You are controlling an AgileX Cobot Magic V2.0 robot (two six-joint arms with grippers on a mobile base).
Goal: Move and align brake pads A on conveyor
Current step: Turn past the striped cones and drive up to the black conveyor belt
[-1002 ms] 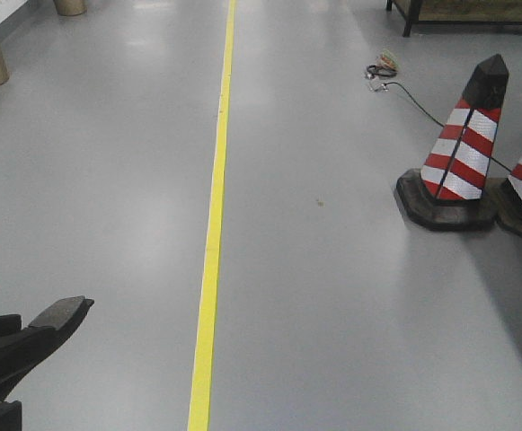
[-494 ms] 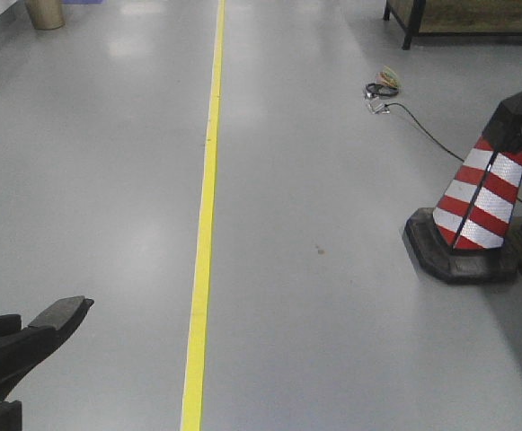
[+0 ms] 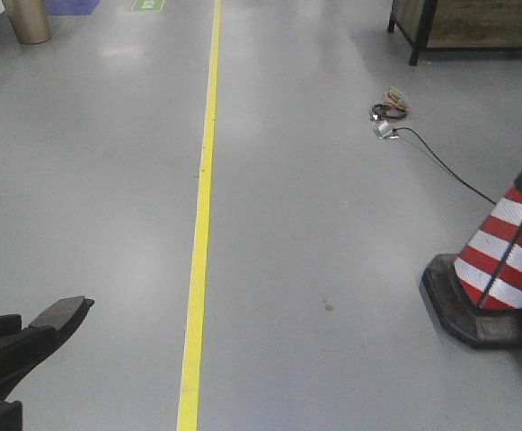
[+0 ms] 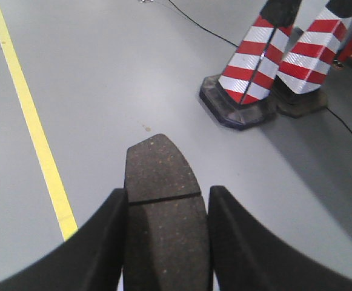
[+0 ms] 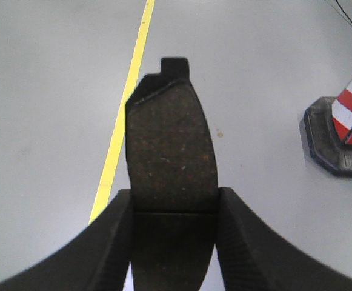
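Now, floor (image 3: 332, 224): grey, yellow line (image 3: 198, 233).
Cones (image 4: 248, 73): striped, right of line.
Left gripper (image 4: 166, 236): fingers clamp a pad (image 4: 160, 176), above floor.
Right gripper (image 5: 172, 236): fingers clamp another pad (image 5: 169, 145).

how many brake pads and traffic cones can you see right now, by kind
brake pads: 2, one in the left end effector (pad), one in the right end effector (pad)
traffic cones: 2, near cone, far cone
total: 4
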